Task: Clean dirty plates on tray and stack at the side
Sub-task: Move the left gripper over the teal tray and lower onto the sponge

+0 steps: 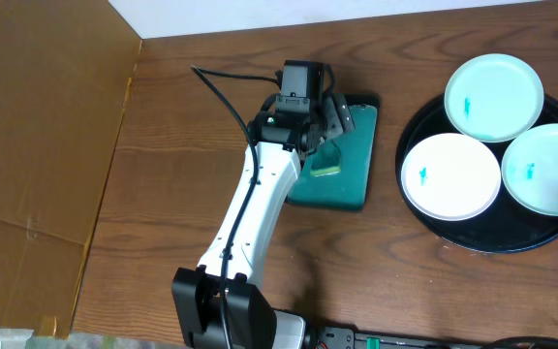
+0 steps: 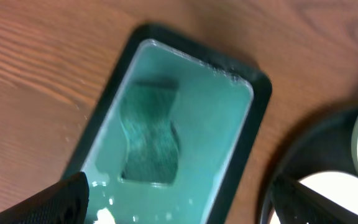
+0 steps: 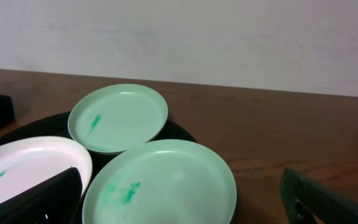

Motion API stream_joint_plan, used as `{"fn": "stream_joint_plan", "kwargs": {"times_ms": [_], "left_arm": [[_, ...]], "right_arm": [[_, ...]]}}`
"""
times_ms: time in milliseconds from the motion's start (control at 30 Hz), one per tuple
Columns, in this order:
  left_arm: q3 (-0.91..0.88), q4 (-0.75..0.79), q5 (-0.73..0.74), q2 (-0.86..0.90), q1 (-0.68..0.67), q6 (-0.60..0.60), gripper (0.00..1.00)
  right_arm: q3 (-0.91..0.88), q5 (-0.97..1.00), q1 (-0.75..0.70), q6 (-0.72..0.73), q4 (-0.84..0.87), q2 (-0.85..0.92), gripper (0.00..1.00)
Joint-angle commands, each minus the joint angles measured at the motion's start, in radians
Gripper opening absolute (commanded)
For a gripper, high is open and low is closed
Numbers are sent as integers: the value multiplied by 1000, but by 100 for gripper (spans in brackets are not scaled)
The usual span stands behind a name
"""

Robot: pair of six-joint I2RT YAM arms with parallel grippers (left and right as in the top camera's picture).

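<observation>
On a wooden desk (image 1: 182, 145), the left arm's claw (image 1: 334, 124) hangs over a small teal tray (image 1: 349, 186), its fingers (image 2: 61, 199) spread wide apart and gripping nothing. In that tray lies what looks like a green sponge (image 2: 151, 134), though the wrist view is blurred. To the right, the round black tray (image 1: 473, 237) carries three pale plates crowded edge to edge: the left plate (image 1: 450, 175), the far plate (image 1: 493, 97) and the right plate (image 1: 550, 170), each marked with a teal smear. The right claw (image 3: 180, 174) sits low at the black tray's right edge, fingers apart, empty.
</observation>
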Motion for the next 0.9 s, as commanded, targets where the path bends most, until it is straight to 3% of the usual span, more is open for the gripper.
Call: {"fn": "stream_joint_plan", "kwargs": {"times_ms": [0,400,600,733,867], "left_arm": [[16,33,-115,50,14,-24,94],[16,19,-101,262,46,-23,94],[16,74,108,344,111,-19,94],[16,109,150,389,117,-10,93],[16,145,192,417,111,82,93]], "right_arm": [[-2,6,10,-15,-4,-5,99],[-2,6,10,-15,-4,-5,99],[-2,6,10,-15,-4,-5,99],[-2,6,10,-15,-4,-5,99],[-2,6,10,-15,-4,-5,99]]}}
